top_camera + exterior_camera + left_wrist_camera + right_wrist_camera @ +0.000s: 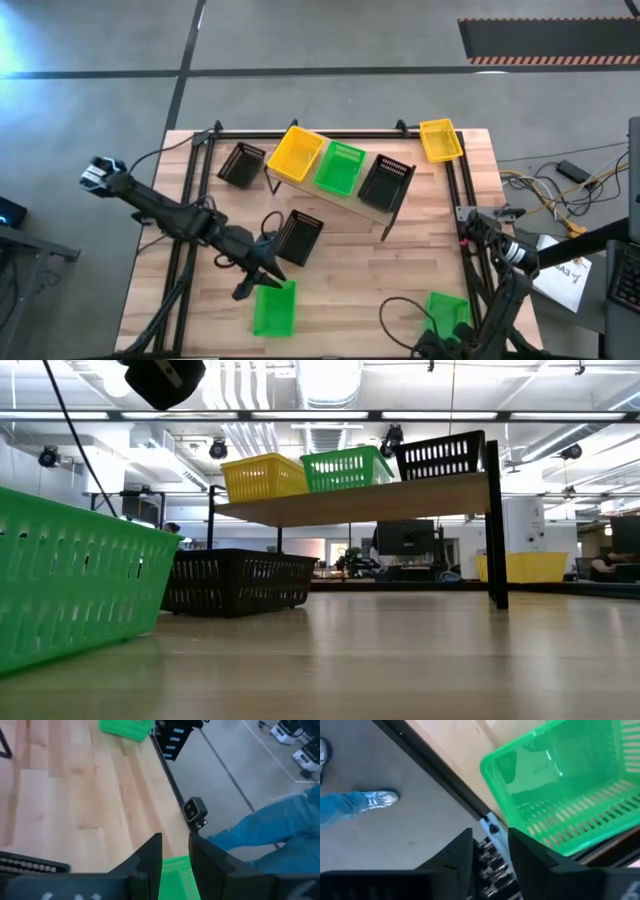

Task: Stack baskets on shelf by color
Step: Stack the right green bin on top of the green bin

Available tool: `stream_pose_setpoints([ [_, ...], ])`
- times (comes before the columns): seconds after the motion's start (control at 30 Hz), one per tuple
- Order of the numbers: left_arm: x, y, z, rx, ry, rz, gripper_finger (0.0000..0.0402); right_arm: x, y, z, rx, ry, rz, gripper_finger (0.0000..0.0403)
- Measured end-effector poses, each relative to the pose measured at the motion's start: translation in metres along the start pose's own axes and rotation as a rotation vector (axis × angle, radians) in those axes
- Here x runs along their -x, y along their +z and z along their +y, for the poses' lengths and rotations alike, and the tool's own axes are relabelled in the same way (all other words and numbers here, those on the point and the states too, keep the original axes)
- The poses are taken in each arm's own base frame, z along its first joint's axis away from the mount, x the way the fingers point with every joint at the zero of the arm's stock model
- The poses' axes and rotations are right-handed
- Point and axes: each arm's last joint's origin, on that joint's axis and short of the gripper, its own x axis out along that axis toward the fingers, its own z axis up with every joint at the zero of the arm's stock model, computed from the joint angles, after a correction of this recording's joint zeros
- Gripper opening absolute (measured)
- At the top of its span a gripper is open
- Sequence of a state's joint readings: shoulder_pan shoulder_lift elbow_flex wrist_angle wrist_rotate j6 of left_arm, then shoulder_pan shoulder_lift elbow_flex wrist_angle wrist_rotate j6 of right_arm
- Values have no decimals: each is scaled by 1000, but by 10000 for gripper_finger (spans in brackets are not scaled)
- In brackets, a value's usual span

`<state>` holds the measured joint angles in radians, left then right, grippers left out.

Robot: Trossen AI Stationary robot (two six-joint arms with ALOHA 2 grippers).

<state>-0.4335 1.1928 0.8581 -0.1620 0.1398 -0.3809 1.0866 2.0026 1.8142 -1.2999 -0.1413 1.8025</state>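
The shelf carries a yellow basket, a green one and a black one side by side. Loose on the table stand two black baskets, a yellow one and two green ones. My left gripper hovers over the far end of the near-left green basket, with a narrow gap between its fingers. My right gripper waits by the table's near right edge, facing the other green basket, its fingers slightly apart.
Black frame rails run along the table's far and side edges. Cables trail behind the left arm. A small camera sits at the near edge. A person in jeans stands just off it. Bare wood lies between the two green baskets.
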Motion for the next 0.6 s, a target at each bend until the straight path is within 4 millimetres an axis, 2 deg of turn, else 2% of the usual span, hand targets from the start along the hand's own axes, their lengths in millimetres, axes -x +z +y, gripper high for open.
stream_pose_setpoints([
  [0.13, -8, -3, -7, 3, -30, 6, 79, -9, 2, -3, 61, -34, -8, 152],
  [0.27, -14, -7, -14, 23, -52, 25, 79, -18, 4, -8, 132, -76, 6, 160],
  [0.6, -15, -10, -22, 39, -58, 27, 79, -46, 9, -10, 240, -65, 10, 111],
])
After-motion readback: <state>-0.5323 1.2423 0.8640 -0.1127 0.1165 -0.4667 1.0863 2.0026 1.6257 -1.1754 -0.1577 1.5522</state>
